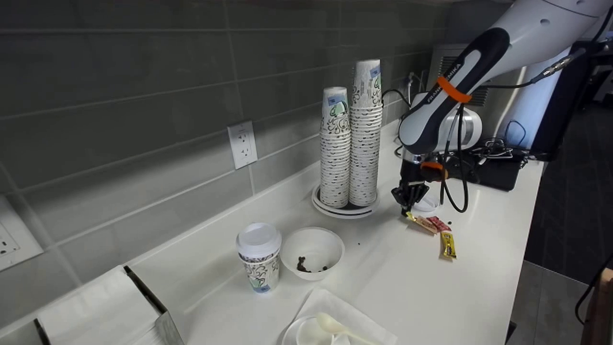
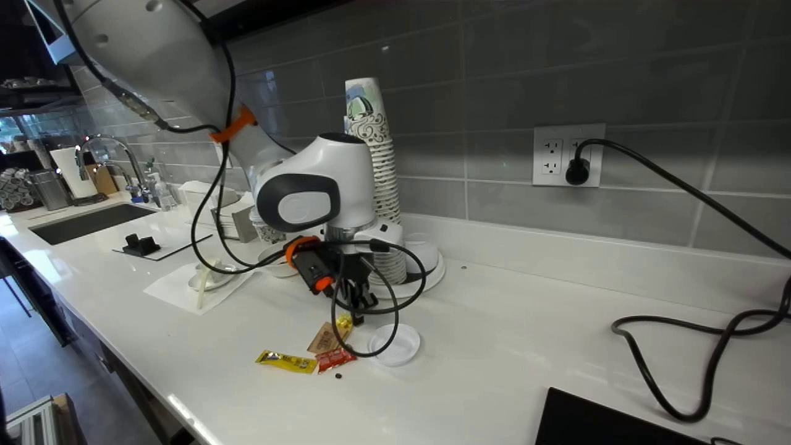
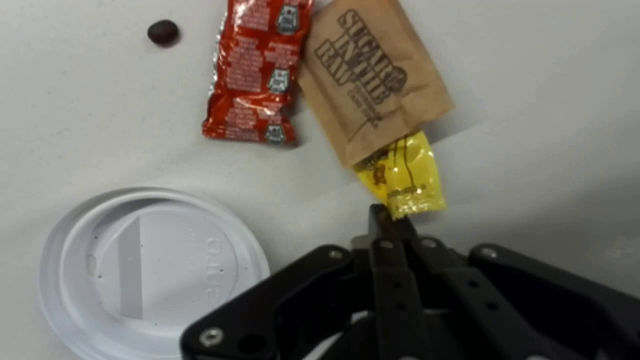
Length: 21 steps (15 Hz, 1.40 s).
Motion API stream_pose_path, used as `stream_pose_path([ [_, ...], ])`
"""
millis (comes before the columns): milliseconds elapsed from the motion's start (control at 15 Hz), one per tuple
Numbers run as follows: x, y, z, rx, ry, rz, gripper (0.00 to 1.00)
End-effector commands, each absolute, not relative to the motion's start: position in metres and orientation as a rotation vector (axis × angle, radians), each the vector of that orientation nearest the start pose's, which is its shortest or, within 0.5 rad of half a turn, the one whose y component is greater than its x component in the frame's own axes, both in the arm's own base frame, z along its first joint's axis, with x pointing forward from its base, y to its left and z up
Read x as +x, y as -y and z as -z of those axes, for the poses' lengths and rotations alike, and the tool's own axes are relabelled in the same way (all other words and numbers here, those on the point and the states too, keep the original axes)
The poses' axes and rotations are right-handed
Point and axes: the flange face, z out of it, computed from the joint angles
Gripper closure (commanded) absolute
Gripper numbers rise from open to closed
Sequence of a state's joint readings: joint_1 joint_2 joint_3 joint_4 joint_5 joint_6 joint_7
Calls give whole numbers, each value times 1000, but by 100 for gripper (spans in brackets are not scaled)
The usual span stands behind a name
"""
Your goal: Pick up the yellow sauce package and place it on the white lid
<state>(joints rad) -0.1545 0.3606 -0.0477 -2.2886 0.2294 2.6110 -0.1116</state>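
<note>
Wrist view: jaws are clenched at tip of yellow sauce sachet point(image 3: 415, 177), part-covered by Sugar In The Raw pkt point(image 3: 375, 75); hold can't be told. Ext. view: red sachet point(image 1: 438, 223) is bunched alongside, so low, slow pull prob. needed. Ext. view: white cup lid point(image 2: 406, 346) is seen nearby on bench point(image 2: 507, 346).

In the wrist view, you read "SUGAR IN THE RAW" on the brown packet point(image 3: 372, 80) | In an exterior view, you read "FRANK" and "EMIKA" on the robot arm point(image 1: 479, 81) | You cannot resolve lettering on the red packet point(image 3: 257, 75) or white lid point(image 3: 175, 265)
</note>
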Motion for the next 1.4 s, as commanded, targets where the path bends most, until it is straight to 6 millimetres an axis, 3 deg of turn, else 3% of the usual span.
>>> stream_pose_path([
  [0, 502, 115, -226, -2993, -588, 13, 100],
  [400, 482, 125, -266, -2900, -826, 59, 100],
  [667, 475, 137, -280, -2842, -985, 102, 100],
  [1333, 476, 185, -278, -2729, -1330, 154, 100],
])
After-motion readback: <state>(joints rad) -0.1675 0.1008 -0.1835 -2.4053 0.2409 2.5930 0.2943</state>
